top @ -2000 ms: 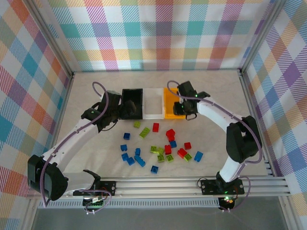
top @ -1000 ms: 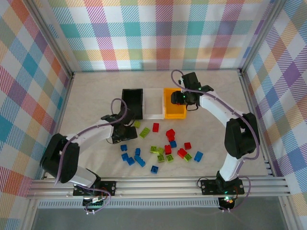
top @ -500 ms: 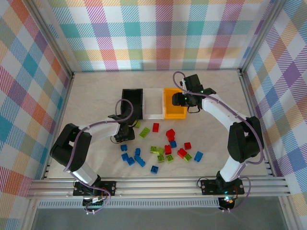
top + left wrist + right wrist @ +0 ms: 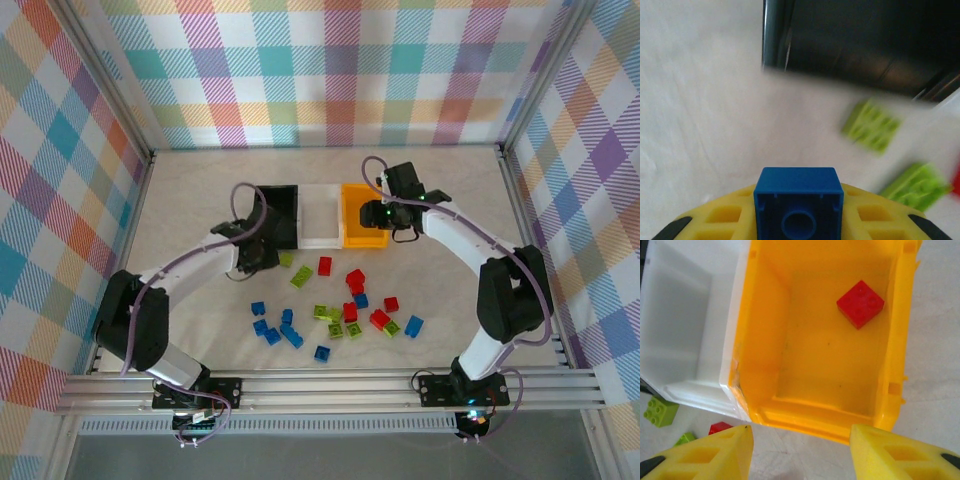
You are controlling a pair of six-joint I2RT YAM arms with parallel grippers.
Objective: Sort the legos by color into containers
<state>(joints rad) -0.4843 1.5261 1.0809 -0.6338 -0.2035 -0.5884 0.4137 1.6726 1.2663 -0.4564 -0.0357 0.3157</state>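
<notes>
The left gripper (image 4: 256,257) hangs just beside the near left corner of the black open-topped plastic bin (image 4: 277,214). In the left wrist view its yellow fingers (image 4: 725,216) are clamped on a small blue studded plastic brick (image 4: 799,197), whose hollow underside faces the camera, with the pale marbled tabletop (image 4: 195,195) blurred behind it. A lime green brick (image 4: 871,125) lies on the table close to the black bin's near wall, and a second lime green brick (image 4: 915,185) lies close by it to the right. The white translucent bin (image 4: 320,215) sits between the black bin and the orange plastic bin (image 4: 352,222), joined in a row. The right gripper (image 4: 386,214) hovers at the orange bin's right side, its yellow fingers (image 4: 705,455) spread wide with nothing between them. One red square brick (image 4: 860,304) lies inside the orange bin toward a corner. The loose blue, red and lime bricks (image 4: 340,300) are scattered on the table between the bins and the arm bases.
</notes>
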